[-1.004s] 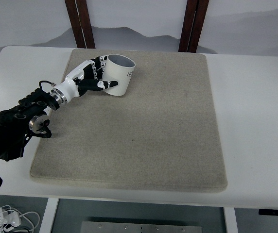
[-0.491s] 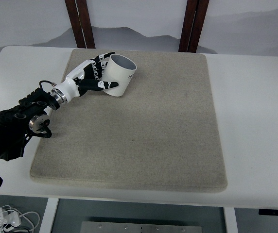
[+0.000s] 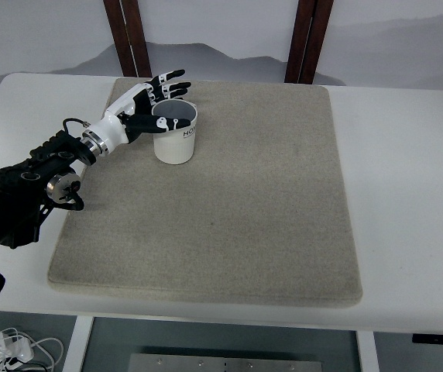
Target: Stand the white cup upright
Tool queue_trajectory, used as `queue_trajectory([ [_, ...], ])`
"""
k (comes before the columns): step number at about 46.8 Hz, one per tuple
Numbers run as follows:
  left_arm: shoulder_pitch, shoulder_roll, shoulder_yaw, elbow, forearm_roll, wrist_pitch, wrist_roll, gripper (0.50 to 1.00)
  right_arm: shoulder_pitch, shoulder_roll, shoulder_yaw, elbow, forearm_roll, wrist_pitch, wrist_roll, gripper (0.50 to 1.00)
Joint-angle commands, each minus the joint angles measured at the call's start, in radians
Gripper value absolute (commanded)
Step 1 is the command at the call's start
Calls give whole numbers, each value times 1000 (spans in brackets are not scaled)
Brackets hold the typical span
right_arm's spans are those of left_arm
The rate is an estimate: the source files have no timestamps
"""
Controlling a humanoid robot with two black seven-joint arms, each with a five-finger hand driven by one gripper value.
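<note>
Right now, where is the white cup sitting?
In the head view the white cup stands upright on the grey mat, near its far left corner, with the left hand open right beside its rim.

Cup (image 3: 175,133) print partly hidden; left arm (image 3: 20,194) cut off at edge.

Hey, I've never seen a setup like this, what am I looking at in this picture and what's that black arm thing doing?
This is one view, from a camera high on a humanoid robot, looking down over its white table. A beige mat covers most of it. The black arm from the left is the robot's own, ending in a five-fingered left hand. A white cup stands upright on the mat, mouth up. The hand's fingers are spread beside and over the rim, not gripping it, so nothing is held. The right arm is out of view.
</note>
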Motion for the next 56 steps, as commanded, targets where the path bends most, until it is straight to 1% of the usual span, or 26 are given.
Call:
queue_trajectory([
  [1, -10, 7, -6, -5, -2, -13, 0, 994, 0, 0, 0, 0, 0, 0, 0, 952],
  [14, -59, 55, -60, -5, -3, -56, 0, 994, 0, 0, 0, 0, 0, 0, 0, 952],
  [23, -80, 67, -120, -4, -5, -56, 0, 994, 0, 0, 0, 0, 0, 0, 0, 952],
  [30, -94, 72, -126, -2, -29, -45, 0, 994, 0, 0, 0, 0, 0, 0, 0, 952],
  [40, -107, 75, -121, 16, -155, -42, 0, 994, 0, 0, 0, 0, 0, 0, 0, 952],
  [47, -116, 75, -130, 67, -202, -44, 0, 994, 0, 0, 0, 0, 0, 0, 0, 952],
  [56, -123, 75, -138, 94, -373, -45, 0, 994, 0, 0, 2, 0, 0, 0, 0, 952],
])
